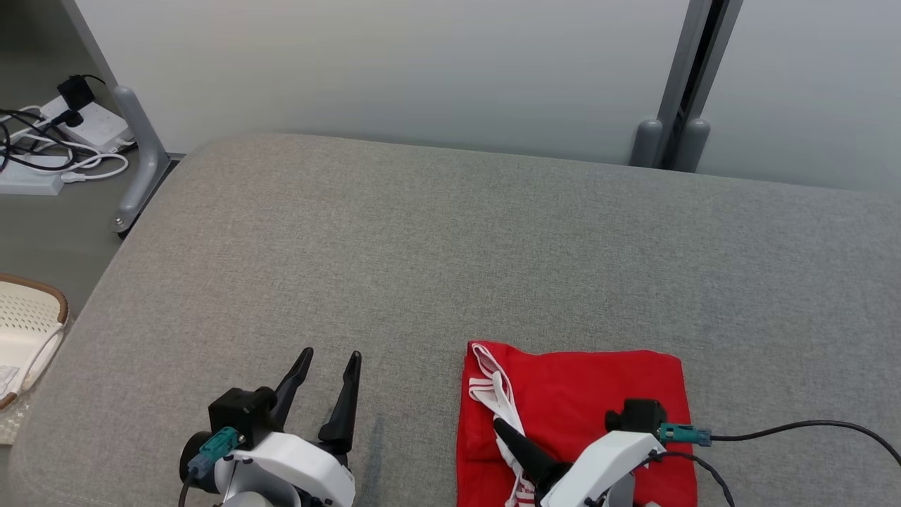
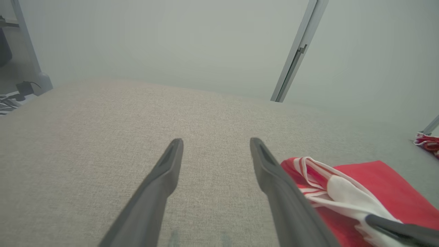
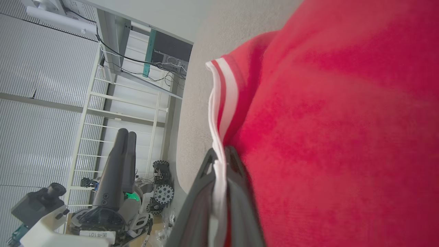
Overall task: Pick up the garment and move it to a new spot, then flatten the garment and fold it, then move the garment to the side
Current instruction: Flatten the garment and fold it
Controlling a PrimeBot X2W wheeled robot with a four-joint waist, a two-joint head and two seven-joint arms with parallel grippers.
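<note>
The garment (image 1: 584, 401), red and folded into a rough rectangle, lies on the wide grey cushioned surface (image 1: 422, 246), at its near edge and right of the middle in the head view. The right gripper (image 3: 221, 157) is at the garment's left part, its two fingers pinched tight on the white-striped trim (image 1: 493, 384). The left gripper (image 1: 331, 359) hovers over bare cushion beside the garment's left edge, fingers spread wide, holding nothing.
</note>
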